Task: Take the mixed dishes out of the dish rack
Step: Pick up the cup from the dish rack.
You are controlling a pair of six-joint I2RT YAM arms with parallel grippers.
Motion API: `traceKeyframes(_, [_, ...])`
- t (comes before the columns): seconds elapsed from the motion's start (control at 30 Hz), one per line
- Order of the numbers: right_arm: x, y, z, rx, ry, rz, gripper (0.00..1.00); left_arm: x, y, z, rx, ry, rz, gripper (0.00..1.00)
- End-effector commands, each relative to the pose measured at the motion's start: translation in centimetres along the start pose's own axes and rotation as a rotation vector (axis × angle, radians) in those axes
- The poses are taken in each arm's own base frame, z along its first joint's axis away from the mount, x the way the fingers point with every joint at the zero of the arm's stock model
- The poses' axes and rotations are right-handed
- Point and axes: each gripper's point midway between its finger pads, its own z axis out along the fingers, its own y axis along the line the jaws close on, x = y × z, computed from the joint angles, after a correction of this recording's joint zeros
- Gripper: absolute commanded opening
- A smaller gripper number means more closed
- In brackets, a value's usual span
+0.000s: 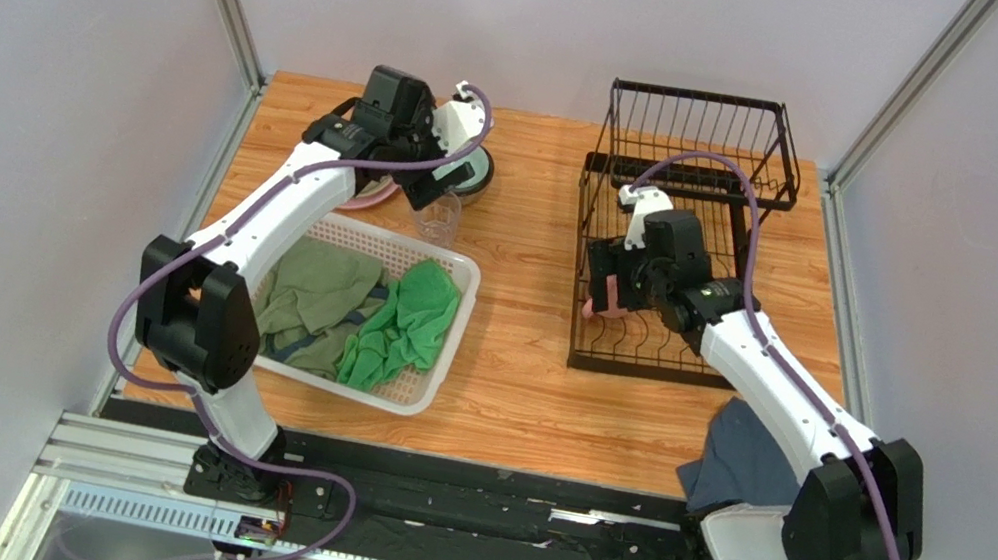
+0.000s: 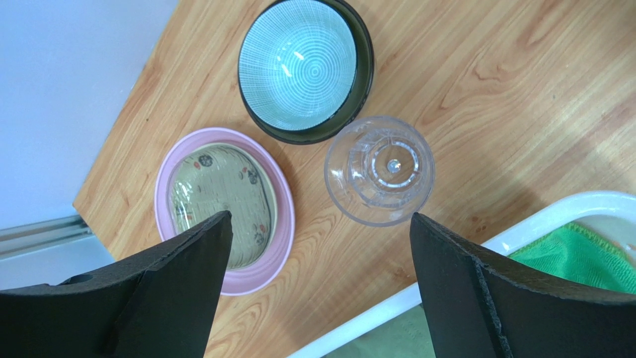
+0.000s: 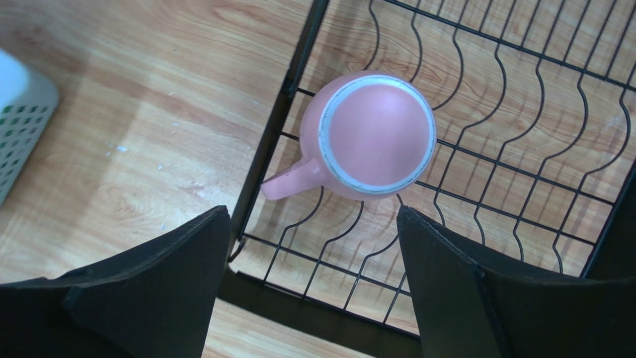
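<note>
Pink mug sits on the rack's lower tray, at its left edge. It looks bottom-up, with the handle pointing at the left frame bar.

Right fingers are above it, spread wide and gripping nothing, one on each side of the mug and clear of it. The rest of the rack that shows is bare wire.

Far-left desk, all set down:
- Teal bowl, upright, furthest back.
- Pink plate to its left and a bit nearer, with the cream plate lying flat in it.
- Glass cup just right of the plates and near side of the bowl. Can't tell whether it touches the bowl.

Left fingers hang over the cup and plates, open about as wide as they go, nothing between them. The cup stands on the desk by itself.

White basket is on the near side of that group, close to the cup, and holds green cloths. A dark grey-blue cloth lies on the near-right desk by the right arm's base.
</note>
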Motion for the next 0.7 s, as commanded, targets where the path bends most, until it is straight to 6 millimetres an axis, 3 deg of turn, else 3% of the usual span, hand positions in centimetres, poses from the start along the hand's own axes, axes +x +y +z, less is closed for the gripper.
traceKeyframes(0.0, [-1.1,-1.3,1.8,0.136,-0.058,0.057,0.85,-2.9,1.5,-2.3,-0.082,-0.136,-0.036,0.96])
traceKeyframes(0.4, [1.1,-2.9,4.8,0.287,0.013,0.050,0.84,-2.1,0.9,-2.8,-0.099,-0.165,-0.019,0.97])
traceKeyframes(0.67, [2.3,-3.7,5.4,0.334,0.052,0.002,0.83,-1.4,0.3,-2.4,-0.088,-0.156,-0.014,0.97])
